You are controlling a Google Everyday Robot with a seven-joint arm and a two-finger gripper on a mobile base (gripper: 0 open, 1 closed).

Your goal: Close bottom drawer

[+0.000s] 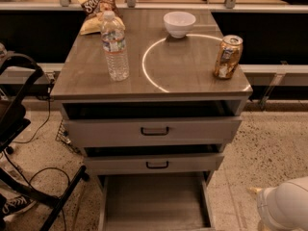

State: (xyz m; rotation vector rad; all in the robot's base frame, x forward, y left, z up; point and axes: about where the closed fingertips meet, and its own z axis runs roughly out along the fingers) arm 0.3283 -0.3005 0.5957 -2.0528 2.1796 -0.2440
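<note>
The bottom drawer [154, 201] is pulled far out of the grey cabinet. Its flat grey interior shows at the lower edge of the camera view, and its front and handle are cut off below the frame. Above it sit the mid-sized drawer front [156, 163] and the tallest drawer front [154, 130], each with a dark bar handle and each pulled out a little. Only a white rounded part of my arm [285, 207] and a small pale fingertip of my gripper show at the lower right, to the right of the bottom drawer and apart from it. The rest of my gripper is out of view.
On the cabinet top [183, 76] stand a water bottle [114, 45], a white bowl [179, 23], a gold can [228, 57] and a chip bag [97, 5]. A black chair frame [19, 143] and cables stand on the left floor. Speckled floor [269, 148] lies to the right.
</note>
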